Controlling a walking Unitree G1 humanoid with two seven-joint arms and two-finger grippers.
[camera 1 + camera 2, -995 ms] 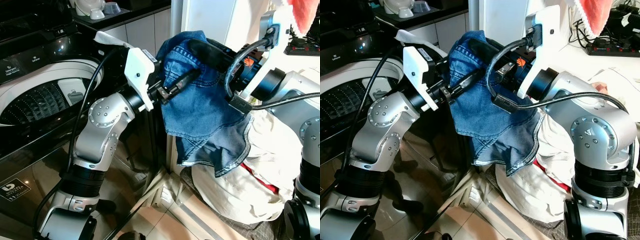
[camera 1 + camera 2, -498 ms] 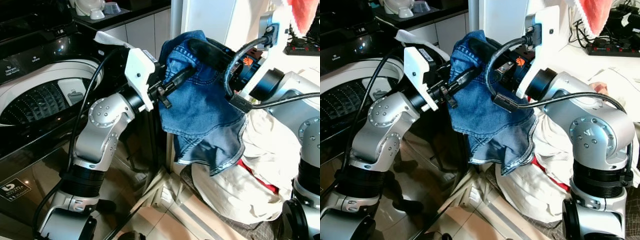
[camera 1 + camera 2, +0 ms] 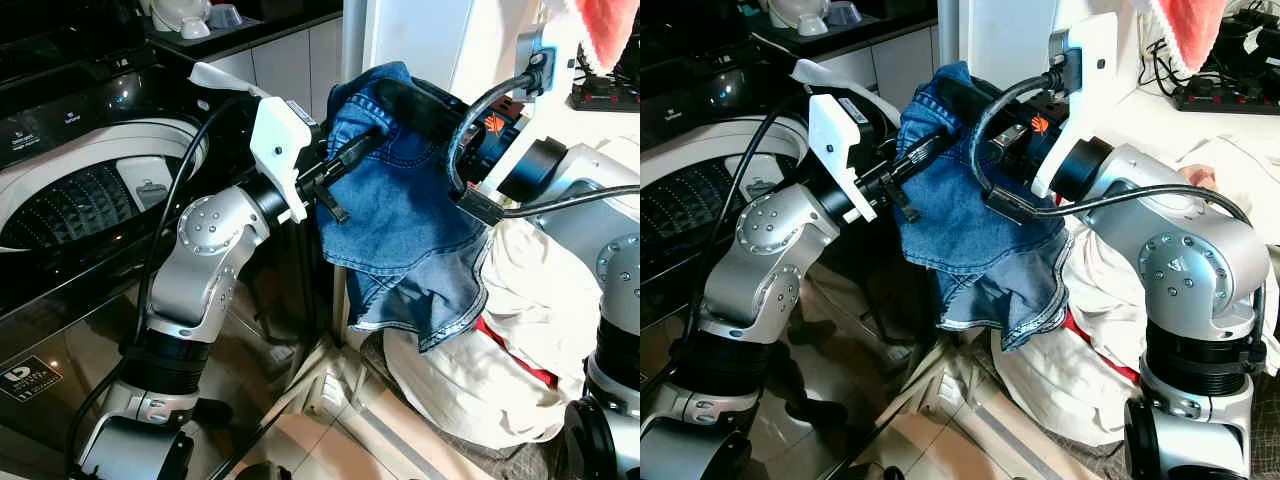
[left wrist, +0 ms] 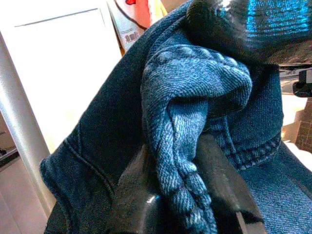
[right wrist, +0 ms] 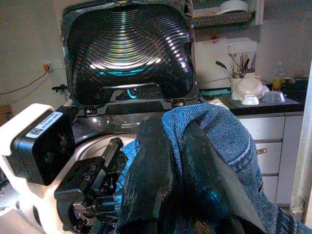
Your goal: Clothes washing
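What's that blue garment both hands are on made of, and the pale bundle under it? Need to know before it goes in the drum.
The blue garment looks like denim: diagonal twill weave, stitched seams and a frayed hem, clearest in the left wrist view. Both the left hand and right hand are shut on it. The pale bundle looks like soft, matte woven cloth, possibly cotton; its fibre cannot be told.

A dark grey cloth-covered surface above the glossy tiled floor carries a heap of cream and white laundry at the right, with a streak of red cloth in it. At the left stands the washing machine, its drum open, just beside a dark tabletop bearing white bowls.
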